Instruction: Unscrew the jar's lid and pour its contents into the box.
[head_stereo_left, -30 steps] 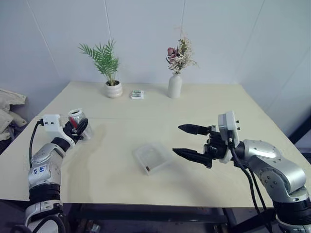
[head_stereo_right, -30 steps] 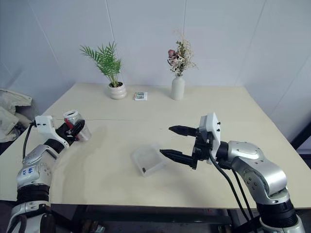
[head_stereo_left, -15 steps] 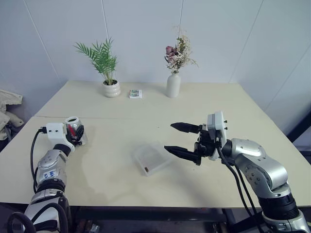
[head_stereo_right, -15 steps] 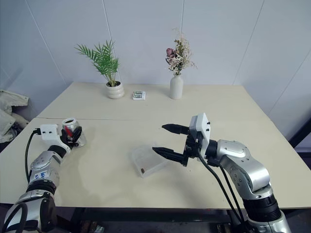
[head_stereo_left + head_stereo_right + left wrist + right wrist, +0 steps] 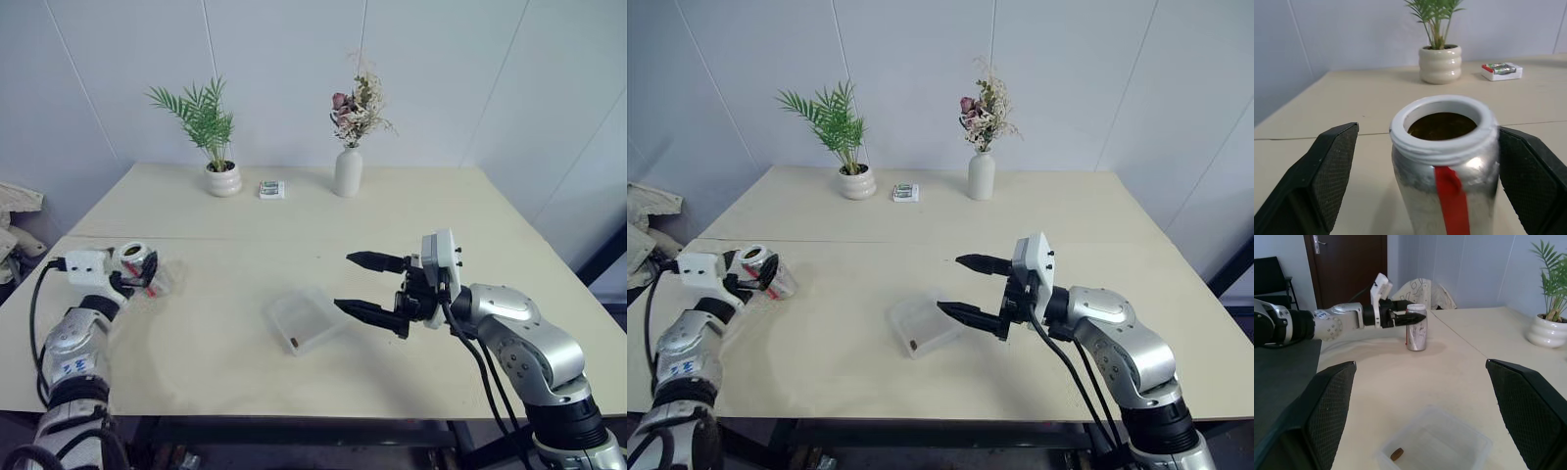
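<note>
The lidless jar (image 5: 1444, 166) stands upright on the bench's (image 5: 392, 225) left edge between the left gripper's (image 5: 132, 277) wide-open jaws, far from the open-jawed right gripper (image 5: 372, 289) beside the box (image 5: 306, 318).

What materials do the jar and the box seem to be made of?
The jar looks like shiny silvery metal or foil-wrapped plastic: its side reflects light. Its threaded neck is matte white, probably plastic. A red strip runs down the side.
The box seems thin clear plastic, slightly frosted: the table shows through its walls.
</note>
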